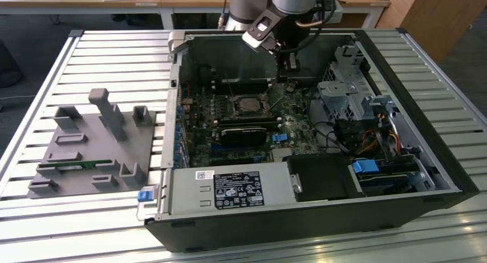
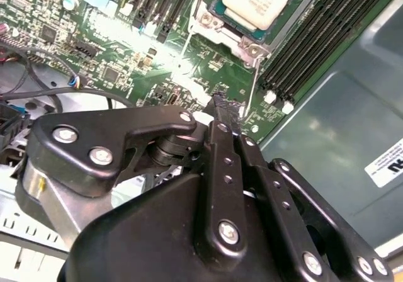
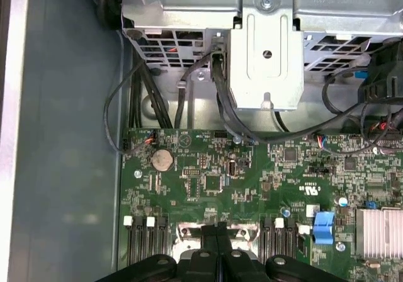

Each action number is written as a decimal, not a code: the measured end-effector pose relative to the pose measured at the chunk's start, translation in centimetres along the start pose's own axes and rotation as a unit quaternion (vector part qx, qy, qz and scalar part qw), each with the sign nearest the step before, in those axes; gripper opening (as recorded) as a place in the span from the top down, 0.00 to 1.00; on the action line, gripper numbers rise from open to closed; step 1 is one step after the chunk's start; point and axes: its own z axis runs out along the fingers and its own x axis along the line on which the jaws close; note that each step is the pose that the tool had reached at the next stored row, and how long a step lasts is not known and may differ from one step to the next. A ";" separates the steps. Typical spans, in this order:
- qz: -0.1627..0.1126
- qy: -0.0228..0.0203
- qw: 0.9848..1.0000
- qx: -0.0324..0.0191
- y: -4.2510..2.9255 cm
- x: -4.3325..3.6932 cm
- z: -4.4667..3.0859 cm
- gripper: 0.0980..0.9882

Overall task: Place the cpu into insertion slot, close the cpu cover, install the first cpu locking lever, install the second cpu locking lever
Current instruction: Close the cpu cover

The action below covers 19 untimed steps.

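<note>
CPU [image 2: 258,2] sits in the insertion slot [image 2: 220,9], with the cpu cover [image 2: 211,22] framing it. The arm reaches down into the open computer case [image 1: 426,160]. Its gripper [image 1: 284,68] points at the motherboard [image 1: 300,123], just beside the socket towards the exterior view's right. Both wrist views show the fingers [image 3: 209,238] pressed together. In the second wrist view a thin wire locking lever [image 2: 254,84] runs close by the fingertips. The first wrist view shows a coin battery [image 3: 162,160] and a metal drive cage [image 3: 264,49]. The exterior view shows a grey fixture block [image 1: 91,149].

In the second wrist view the cpu [image 2: 258,2] is cut off at the picture's edge, and the gripper [image 2: 225,106] hides the green board [image 2: 113,49] beneath it.
</note>
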 end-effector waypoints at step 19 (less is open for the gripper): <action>0.000 0.000 1.000 0.001 1.12 0.00 0.42 0.98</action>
